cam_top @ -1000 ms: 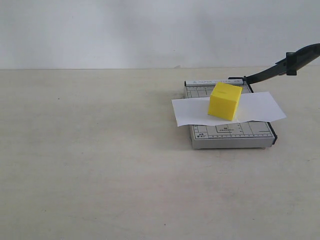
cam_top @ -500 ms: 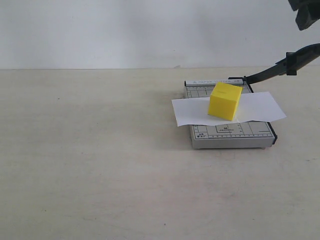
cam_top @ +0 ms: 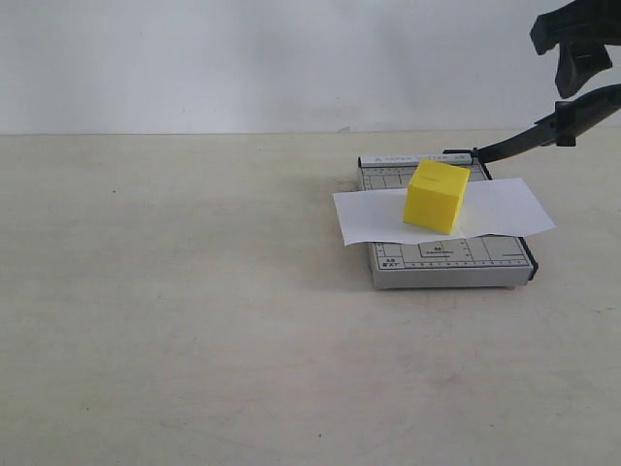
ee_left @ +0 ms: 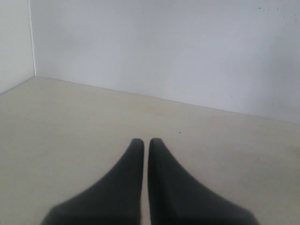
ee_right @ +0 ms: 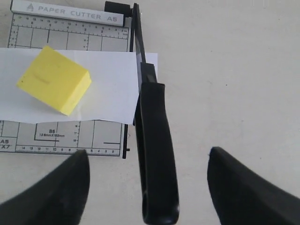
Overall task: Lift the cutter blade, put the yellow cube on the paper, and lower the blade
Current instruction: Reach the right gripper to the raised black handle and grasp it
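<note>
**A:** Right wrist view first: what is the right gripper [ee_right: 147, 158] doing?

**B:** Its jaws are spread wide and it has hold of nothing. It hangs over the cutter blade [cam_top: 514, 143], with the thick handle [ee_right: 157, 168] lying between the two fingers. In the exterior view it appears to be above the handle and not touching it.

**A:** And the blade itself?

**B:** It is raised, slanting up from its hinge at the far right corner of the cutter board [cam_top: 446, 264]. The board sits on the right part of the worktop [cam_top: 194, 291], nearer the far edge than the near one.

**A:** Where is the yellow cube [cam_top: 436, 196]?

**B:** It rests on the paper [cam_top: 505, 209], which lies across the board and hangs over both of its side edges. The cube is toward the board's far edge and apart from the blade side.

**A:** So which step are we on?

**B:** By my reading the first two are done, and lowering the blade is the step in hand.

**A:** What does that need?

**B:** The gripper should come down around the handle, close on it, and follow its arc down to the board's right edge. The cube looks clear of that path, but the paper overhanging that edge will probably be cut or pinched.

**A:** Left gripper [ee_left: 146, 146]?

**B:** Closed tight, empty, over bare worktop.
</note>
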`<state>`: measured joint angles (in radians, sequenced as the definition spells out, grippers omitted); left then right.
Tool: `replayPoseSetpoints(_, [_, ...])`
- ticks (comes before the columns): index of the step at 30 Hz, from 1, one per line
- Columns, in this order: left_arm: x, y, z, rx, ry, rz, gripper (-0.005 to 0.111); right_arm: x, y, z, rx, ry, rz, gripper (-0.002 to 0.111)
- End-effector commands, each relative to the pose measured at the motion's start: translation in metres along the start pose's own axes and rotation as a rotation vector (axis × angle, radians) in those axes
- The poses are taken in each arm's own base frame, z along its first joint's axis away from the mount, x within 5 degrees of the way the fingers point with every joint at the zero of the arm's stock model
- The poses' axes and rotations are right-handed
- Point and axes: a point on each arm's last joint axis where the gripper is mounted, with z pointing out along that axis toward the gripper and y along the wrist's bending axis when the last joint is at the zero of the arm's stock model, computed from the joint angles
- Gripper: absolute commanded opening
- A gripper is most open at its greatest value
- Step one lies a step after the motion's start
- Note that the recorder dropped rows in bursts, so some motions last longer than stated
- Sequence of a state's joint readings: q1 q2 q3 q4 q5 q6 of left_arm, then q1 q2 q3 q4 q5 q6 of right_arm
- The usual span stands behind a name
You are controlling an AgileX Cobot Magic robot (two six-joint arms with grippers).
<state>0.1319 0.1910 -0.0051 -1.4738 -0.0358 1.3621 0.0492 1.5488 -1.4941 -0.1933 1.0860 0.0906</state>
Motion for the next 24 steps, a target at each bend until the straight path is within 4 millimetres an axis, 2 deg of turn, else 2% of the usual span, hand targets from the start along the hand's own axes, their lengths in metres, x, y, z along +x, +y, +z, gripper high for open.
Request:
replayPoseSetpoints(1, [0.0016,-0.0005,-0.0002,0.008,0.003,-0.009,0.004,0.0025,0.0019,0.0096,-0.002,0.045,0.012,0.066])
replayPoseSetpoints(2, [0.0016,-0.0005,-0.0002,0.008,0.003,-0.009,0.004,0.0024,0.0025,0.0124,-0.003,0.053,0.017,0.064])
replayPoseSetpoints(6, [0.0016,-0.0005,-0.0002,0.008,0.003,-0.009,0.004,0.0027,0.0029,0.015,-0.002,0.065,0.026,0.038])
replayPoseSetpoints(9, [0.0016,-0.0005,-0.0002,0.008,0.003,-0.009,0.004,0.0027,0.0029,0.015,-0.002,0.065,0.026,0.025])
replayPoseSetpoints(12, [0.0016,-0.0003,-0.0002,0.005,0.002,-0.009,0.004,0.0028,0.0022,0.015,0.006,0.066,0.021,0.02])
replayPoseSetpoints(18, [0.0016,-0.0003,-0.0002,0.005,0.002,-0.009,0.004,0.0032,0.0003,0.0149,0.026,0.07,0.004,0.019])
replayPoseSetpoints(19, [0.0016,-0.0003,-0.0002,0.005,0.002,-0.009,0.004,0.0036,0.0003,0.0149,0.026,0.075,-0.004,0.016])
replayPoseSetpoints(21, [0.0016,-0.0003,-0.0002,0.005,0.002,-0.009,0.004,0.0058,0.0,0.0147,0.028,0.099,-0.011,0.002])
replayPoseSetpoints(24, [0.0016,-0.0003,-0.0002,0.005,0.002,-0.009,0.004,0.0089,0.0001,0.0143,0.027,0.133,-0.017,0.0])
